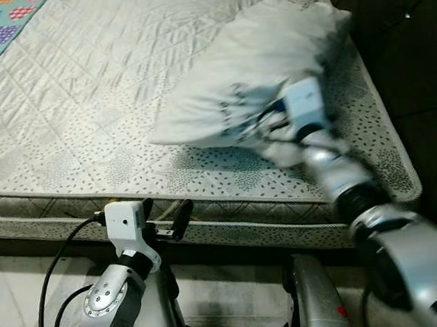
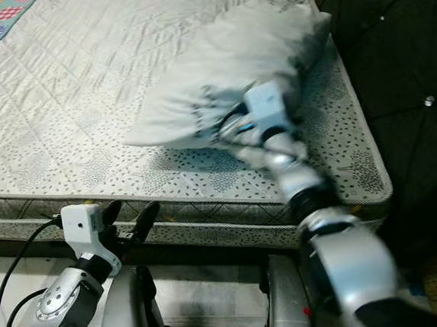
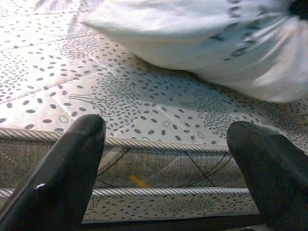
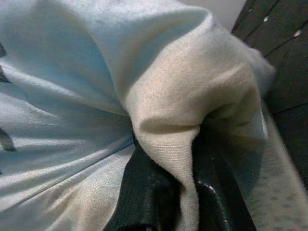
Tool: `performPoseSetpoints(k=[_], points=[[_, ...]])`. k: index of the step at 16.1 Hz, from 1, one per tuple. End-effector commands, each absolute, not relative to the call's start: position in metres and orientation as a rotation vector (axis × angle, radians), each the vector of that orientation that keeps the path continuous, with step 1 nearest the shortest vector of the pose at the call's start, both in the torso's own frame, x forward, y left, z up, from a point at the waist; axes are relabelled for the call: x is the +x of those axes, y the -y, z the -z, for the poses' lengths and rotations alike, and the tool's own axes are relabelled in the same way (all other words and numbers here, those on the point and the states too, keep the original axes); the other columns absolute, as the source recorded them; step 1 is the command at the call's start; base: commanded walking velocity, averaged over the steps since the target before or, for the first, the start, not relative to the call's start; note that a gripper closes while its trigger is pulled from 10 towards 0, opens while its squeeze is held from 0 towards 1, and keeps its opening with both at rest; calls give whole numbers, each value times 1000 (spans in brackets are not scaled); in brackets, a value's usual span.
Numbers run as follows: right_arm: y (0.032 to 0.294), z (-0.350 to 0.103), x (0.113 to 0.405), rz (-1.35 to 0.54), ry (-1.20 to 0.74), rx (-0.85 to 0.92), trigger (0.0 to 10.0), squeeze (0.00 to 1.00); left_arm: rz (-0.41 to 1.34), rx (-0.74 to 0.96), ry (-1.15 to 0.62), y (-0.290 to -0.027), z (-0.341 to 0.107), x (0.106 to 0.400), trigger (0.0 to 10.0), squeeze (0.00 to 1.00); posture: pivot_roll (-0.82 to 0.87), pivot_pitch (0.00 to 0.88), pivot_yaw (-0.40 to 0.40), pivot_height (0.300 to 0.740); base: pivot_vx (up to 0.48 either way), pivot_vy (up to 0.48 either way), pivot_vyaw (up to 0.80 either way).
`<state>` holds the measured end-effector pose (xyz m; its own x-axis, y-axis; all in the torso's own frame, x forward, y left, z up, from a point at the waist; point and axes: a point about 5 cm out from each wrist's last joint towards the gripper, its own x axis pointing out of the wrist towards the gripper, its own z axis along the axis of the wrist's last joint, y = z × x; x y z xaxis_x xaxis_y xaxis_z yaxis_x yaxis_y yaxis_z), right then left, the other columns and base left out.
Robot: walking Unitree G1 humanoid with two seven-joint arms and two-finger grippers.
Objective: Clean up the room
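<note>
Plump white pillow point(image 1: 255, 61) on the mattress point(image 1: 83, 106), bunched fold pinched in the closed right claw point(image 4: 185, 187), seemingly lifted

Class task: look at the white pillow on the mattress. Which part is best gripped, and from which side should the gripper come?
Grip the pillow at its near, slack edge, coming from the near side of the mattress. The fabric bunches there into a fold thin enough to pinch; the right gripper already holds such a fold.
</note>
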<state>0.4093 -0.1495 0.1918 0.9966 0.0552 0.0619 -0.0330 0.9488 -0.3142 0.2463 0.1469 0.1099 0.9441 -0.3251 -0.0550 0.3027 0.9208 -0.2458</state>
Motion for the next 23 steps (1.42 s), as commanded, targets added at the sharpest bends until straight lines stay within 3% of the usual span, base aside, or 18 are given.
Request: performPoseSetpoints(k=[1,6,11,18,23], points=[[168,-217,414,7,136,-323,0,0,299,-221,-106,-152,-107,246,10000,0,-50,124,30,531,0,0,0],[220,-240,413,111,137,-390,0,0,290,-211,-103,-154,-107,247,10000,0,-50,119,29,531,0,0,0],[295,-244,391,289,96,-462,0,0,297,-201,-104,-155,-105,250,10000,0,-72,109,47,531,0,0,0],[342,-210,358,417,33,-428,0,0,297,-197,-101,-156,-104,250,10000,0,-84,96,48,531,0,0,0],[351,-171,332,412,17,-386,0,0,311,-196,-103,-154,-104,252,10000,0,-109,97,63,531,0,0,0]])
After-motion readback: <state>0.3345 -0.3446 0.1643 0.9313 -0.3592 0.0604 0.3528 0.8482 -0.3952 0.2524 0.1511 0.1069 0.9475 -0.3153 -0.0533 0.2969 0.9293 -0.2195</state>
